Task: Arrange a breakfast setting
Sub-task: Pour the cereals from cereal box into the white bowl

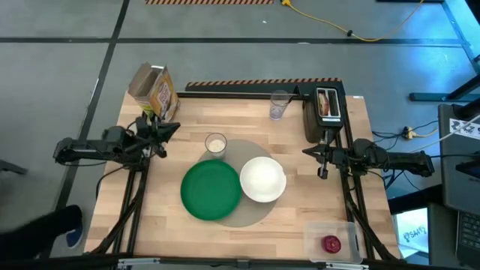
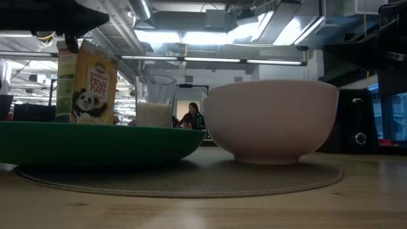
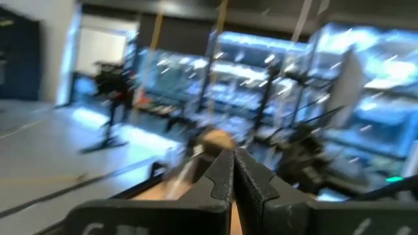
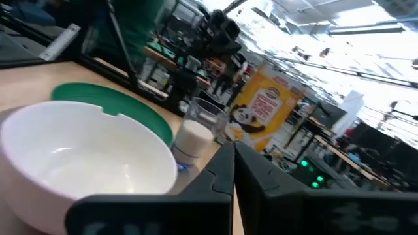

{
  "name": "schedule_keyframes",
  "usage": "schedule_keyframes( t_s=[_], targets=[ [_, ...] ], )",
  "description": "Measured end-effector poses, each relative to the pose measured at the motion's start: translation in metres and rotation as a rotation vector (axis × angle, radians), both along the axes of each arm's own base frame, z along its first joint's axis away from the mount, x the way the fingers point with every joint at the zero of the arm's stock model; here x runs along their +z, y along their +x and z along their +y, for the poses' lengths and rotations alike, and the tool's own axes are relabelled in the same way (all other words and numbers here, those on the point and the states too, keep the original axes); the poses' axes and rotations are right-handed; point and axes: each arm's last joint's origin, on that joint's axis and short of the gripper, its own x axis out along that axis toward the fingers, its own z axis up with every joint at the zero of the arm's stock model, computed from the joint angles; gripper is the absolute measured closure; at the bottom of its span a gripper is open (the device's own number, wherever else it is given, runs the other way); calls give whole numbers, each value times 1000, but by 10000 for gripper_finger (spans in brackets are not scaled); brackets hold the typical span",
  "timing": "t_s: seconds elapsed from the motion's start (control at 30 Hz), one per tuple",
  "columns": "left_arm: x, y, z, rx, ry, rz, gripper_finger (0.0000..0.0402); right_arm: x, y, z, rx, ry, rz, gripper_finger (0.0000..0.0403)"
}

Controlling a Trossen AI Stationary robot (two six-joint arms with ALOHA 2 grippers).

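From left to right are seen the left gripper (image 1: pixel 171 129) with fingers closed on nothing, a panda-printed cereal box (image 1: pixel 154 91), the milk glass (image 1: pixel 216 144), green plate (image 1: pixel 211 190) and white bowl (image 1: pixel 262 179) on the grey mat (image 1: pixel 241 214), and the right gripper (image 1: pixel 309 152), likewise closed and empty.

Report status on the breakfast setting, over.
Left gripper shut, by the cereal box; right gripper shut, beside the toaster. Green plate, white bowl, milk glass on grey mat. Apple still in its container.

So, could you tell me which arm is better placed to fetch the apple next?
Probably the right: its tool waits on the table's right side, the same side as the red apple in its clear container. The left tool is farther away.
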Motion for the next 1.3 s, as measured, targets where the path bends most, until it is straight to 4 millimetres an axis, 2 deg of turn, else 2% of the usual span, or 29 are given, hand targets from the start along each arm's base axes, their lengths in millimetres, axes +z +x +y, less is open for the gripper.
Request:
schedule_keyframes(
  t_s=[0.37, 0.6, 0.77, 0.9, 1.03, 1.2, 1.3],
  targets=[
    [66, 12, 7, 309, 33, 311, 401, -5, 0, -3, -103, -17, 55, 403],
    [111, 11, 8, 381, 119, 363, 401, -5, 0, -3, -107, -23, 53, 403],
    [137, -4, 12, 563, 118, 339, 394, -4, 0, -3, -107, -23, 51, 403],
    [151, -17, 13, 646, 115, 353, 361, -4, 0, -3, -107, -23, 51, 403],
    [159, -24, 13, 677, 113, 370, 311, -4, 0, -3, -106, -23, 51, 403],
    [162, -28, 13, 673, 81, 381, 244, -4, 0, -3, -105, -24, 51, 403],
    [159, -22, 13, 660, 91, 431, 213, -4, 0, -3, -112, -23, 51, 403]
  ],
)
